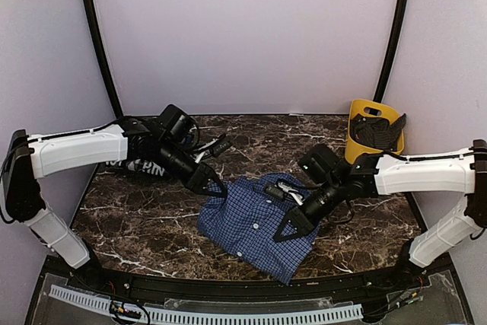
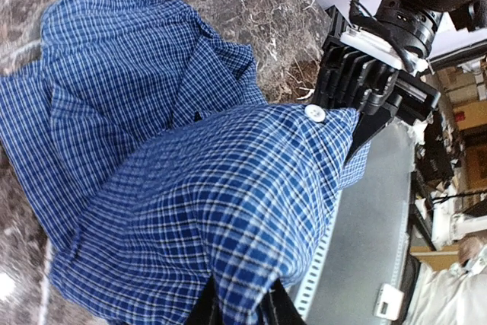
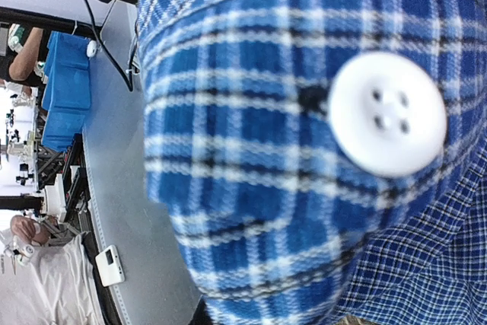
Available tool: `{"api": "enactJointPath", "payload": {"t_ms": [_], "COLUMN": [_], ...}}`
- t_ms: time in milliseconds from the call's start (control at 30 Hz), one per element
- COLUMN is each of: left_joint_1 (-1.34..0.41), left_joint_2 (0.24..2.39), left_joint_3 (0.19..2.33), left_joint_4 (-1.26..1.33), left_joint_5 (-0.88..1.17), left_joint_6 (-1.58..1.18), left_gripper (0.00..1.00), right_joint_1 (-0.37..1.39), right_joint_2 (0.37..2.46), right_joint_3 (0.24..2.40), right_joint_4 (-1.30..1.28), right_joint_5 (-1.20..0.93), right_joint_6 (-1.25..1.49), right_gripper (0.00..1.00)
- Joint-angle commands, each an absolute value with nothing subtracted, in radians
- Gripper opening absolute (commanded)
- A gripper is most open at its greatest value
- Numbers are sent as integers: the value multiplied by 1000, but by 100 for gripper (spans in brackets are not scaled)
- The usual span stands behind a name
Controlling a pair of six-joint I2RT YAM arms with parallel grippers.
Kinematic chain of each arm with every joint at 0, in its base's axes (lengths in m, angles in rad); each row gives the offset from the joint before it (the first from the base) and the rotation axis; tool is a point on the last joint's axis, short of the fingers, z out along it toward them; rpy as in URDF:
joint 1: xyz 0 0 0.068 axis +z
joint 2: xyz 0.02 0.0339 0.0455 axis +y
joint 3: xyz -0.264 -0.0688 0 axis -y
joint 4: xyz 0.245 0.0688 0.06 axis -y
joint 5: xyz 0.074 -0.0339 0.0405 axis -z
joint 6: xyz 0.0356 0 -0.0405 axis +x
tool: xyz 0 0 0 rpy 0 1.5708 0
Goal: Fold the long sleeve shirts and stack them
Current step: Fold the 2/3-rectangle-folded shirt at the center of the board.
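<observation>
The blue shirt [image 1: 251, 222] lies in a crumpled heap on the dark marble table [image 1: 129, 226], just below the middle of the top view. It has thin dark checks all over. Two bits of it are pulled up off the table, one at its upper left corner and one on its right side.

The left gripper [image 1: 213, 186] is at the upper left corner. In its own camera, a bunch of the blue cloth goes in between its two fingers at the bottom edge of the frame. The cloth fans out tight from there, so the gripper is pinching the shirt.

The right gripper [image 1: 285, 231] is on the right side of the shirt, clamped tight on a fold of the cloth. A white button [image 3: 386, 114] sits on that fold, right by the fingertips.

Under the left arm, at the left of the top view, lies a dark cloth with white letters [image 1: 148, 167]. It may be the other shirt, but the arm hides most of it, so I am not sure. It does not touch the blue shirt.

A yellow bin [image 1: 356, 142] stands at the far right of the table, with something dark [image 1: 378, 133] in it
</observation>
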State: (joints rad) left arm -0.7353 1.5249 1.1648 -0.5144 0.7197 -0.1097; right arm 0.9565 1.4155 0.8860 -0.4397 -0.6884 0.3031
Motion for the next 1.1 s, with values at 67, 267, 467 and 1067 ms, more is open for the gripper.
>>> {"api": "enactJointPath", "payload": {"t_ms": [67,267,467,1067], "left_joint_1": [-686,-610,-606,-604], "left_joint_2": [1616,1672,1648,1525], "left_joint_3": [1281,1321,1300,1140], "left_joint_4": [-397,-298,-265,-174], "left_joint_5": [641,537,319,279], "left_joint_6": [-101,-203,-215,-217], "left_gripper": [30,41,47,52], "right_joint_1": [853,744,643,624], "right_joint_2": [1426,1486,1591,1954], "right_joint_3": [860,893,935,1218], "right_joint_4": [-419,-480,-474,-524], "right_joint_5": [-753,-763,-747,-858], "right_joint_6": [298,227,188,17], "right_gripper": [0,0,16,67]}}
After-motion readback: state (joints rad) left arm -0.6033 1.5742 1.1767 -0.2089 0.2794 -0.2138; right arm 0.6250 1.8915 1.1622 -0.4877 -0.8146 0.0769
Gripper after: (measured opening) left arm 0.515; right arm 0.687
